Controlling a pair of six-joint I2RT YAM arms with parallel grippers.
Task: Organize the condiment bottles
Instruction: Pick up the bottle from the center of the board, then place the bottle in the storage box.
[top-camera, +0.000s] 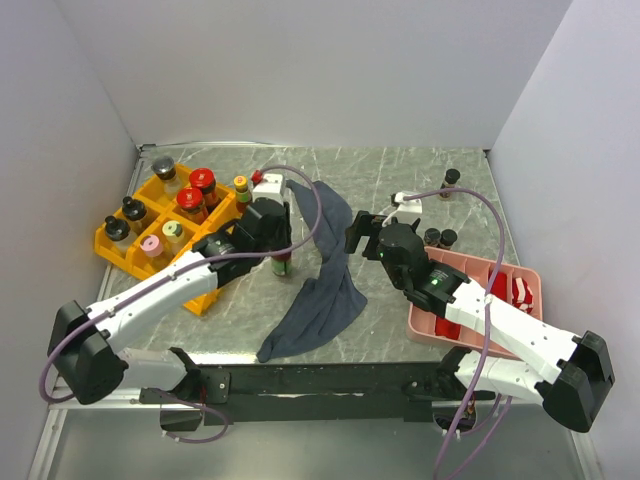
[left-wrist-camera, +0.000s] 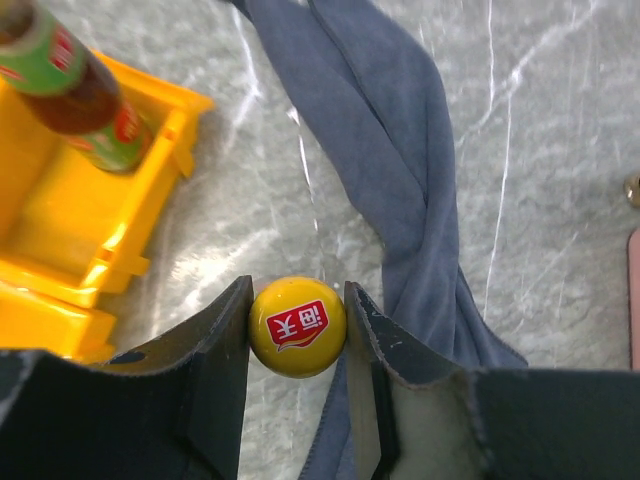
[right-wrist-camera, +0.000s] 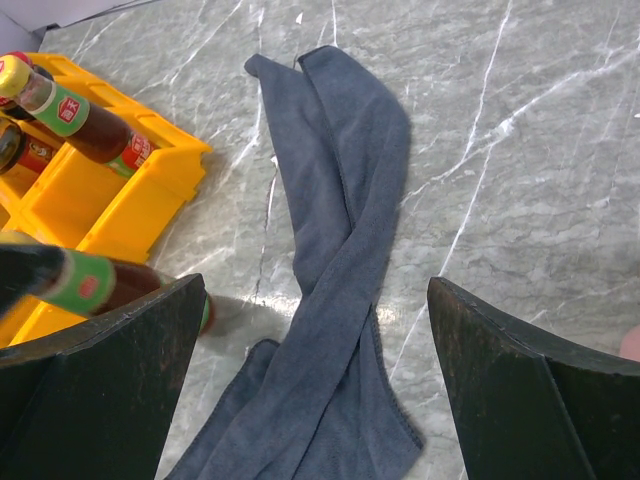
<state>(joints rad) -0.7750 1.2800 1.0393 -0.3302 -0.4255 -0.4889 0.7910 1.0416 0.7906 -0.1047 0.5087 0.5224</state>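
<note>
A: Top view. Left end effector (top-camera: 279, 252) is clenched on a slim yellow-capped sauce bottle (top-camera: 281, 266). The bottle hangs upright just above the tabletop (top-camera: 400, 170), between the yellow compartment tray (top-camera: 108, 246) and the grey-blue cloth (top-camera: 320, 290). Which step?

B: Judged: pick made, carry to the tray not yet done. Right end effector (top-camera: 368, 228) is released, jaws wide, holding nothing, over the cloth's other side. Two black-capped bottles (top-camera: 432, 237) sit just beside the pink tray (top-camera: 495, 266), a third near the back edge. All three unsorted.

A: Left wrist view. The bottle's round yellow cap, red logo on top, sits between both fingers (left-wrist-camera: 215, 350), touching each. Body hidden under the cap. Another slim bottle (left-wrist-camera: 75, 85) leans in the tray's corner compartment: green label, dark sauce.

B: Right wrist view. Only cloth and tabletop show between its fingers (right-wrist-camera: 110, 380). The held bottle shows at the left edge, with a green label and dark contents, partly behind one finger.

A: Next move?

B: Lift until the base clears the tray wall, carry left to a free compartment, and lower before letting go. The grip looks high on the bottle, so I'd expect some swing. Go slowly.
</note>
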